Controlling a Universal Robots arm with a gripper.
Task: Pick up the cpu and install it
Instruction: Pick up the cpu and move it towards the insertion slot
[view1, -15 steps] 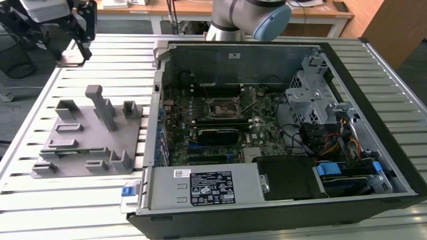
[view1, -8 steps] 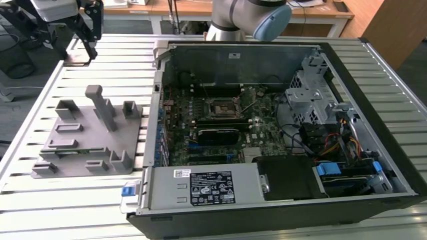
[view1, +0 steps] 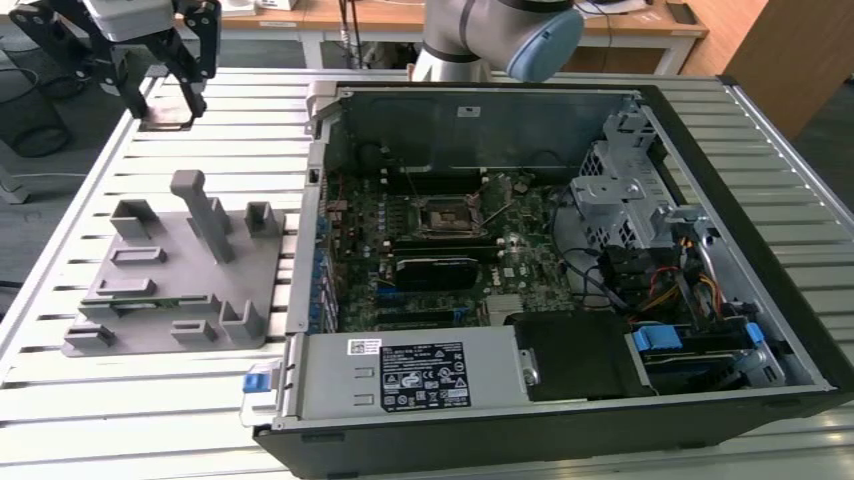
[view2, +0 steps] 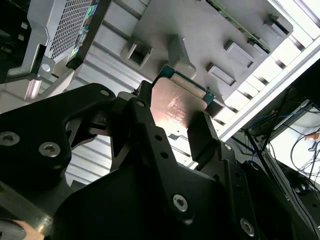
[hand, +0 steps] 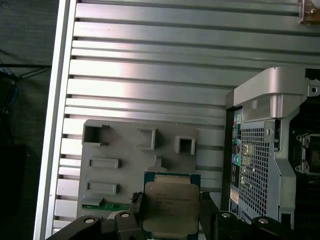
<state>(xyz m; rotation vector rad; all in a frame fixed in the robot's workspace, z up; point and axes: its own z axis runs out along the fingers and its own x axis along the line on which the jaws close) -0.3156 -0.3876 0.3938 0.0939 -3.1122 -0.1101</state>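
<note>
In the exterior view my gripper (view1: 166, 98) hangs over the slatted table's far corner on that view's left, shut on the cpu (view1: 171, 112). The cpu (hand: 171, 206) is a flat square chip with a silvery metal top and a green rim. Both wrist views show it clamped by its edges between the black fingers (hand: 137, 210), and the gripper (view2: 175, 127) holds the cpu (view2: 175, 105) above the grey parts fixture (view2: 200, 30). The black-and-metal socket frame (view1: 445, 215) sits mid-motherboard inside the open computer case (view1: 747, 250), well away from the gripper.
The grey fixture (view1: 180, 270) with several upright posts and pockets lies on the slatted table (view1: 80, 400), and a green memory stick (view1: 134, 300) rests in it. The case holds a power supply (view1: 414, 375), a drive cage (view1: 621, 195) and cables (view1: 667, 290).
</note>
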